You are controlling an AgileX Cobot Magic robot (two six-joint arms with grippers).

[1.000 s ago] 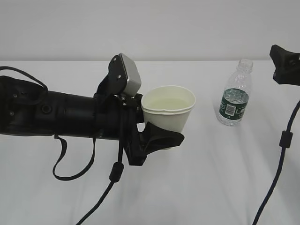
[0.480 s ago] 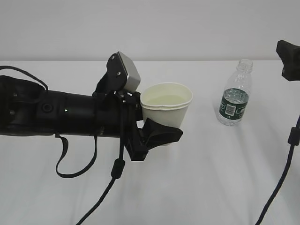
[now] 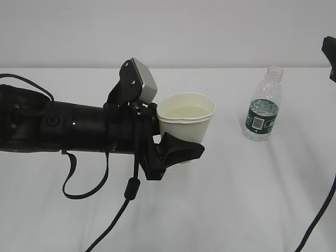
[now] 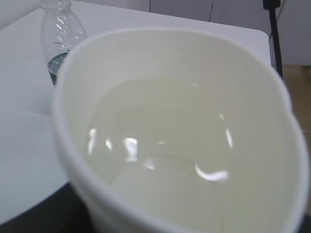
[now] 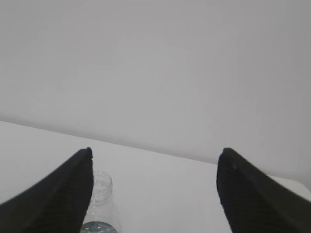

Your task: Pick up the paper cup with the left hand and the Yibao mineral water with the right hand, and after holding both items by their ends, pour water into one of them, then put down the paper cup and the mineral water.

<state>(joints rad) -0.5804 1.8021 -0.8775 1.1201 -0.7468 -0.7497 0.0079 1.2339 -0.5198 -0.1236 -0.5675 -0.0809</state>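
The paper cup [image 3: 187, 124] is held upright by the left hand [image 3: 176, 149], just right of centre above the white table [image 3: 236, 194]; the black fingers are clamped on the lower cup wall, one finger [image 3: 181, 151] seen in front, the other hidden behind. The cup base is clear of the table. A double rim line is seen in the exterior view. Only in the left wrist view is the inside shown properly: the cup [image 4: 180, 136] is filled partway with clear water [image 4: 160, 160], glints on its surface, and the left fingers are seen there as dark blurs at the lower corners. The Yibao mineral water [image 3: 263, 106] is stood upright to the right of the cup, well apart from it, uncapped, with a dark green label; a little water is seen at its base. In the left wrist view the bottle [image 4: 60, 36] is seen behind the cup rim.

The right hand [image 5: 155, 194] is seen in the exterior view only as a black sliver [image 3: 331, 55] at the right edge, clear of the bottle. In the right wrist view its fingers are spread wide with nothing between them, the bottle neck [image 5: 99, 194] low beside the left finger [image 5: 63, 194].

Bare table is seen between cup and bottle and across the front. The table's far edge is met by a plain wall [image 3: 168, 31]. A black cable [image 3: 113, 223] is hung from the left arm toward the front edge.
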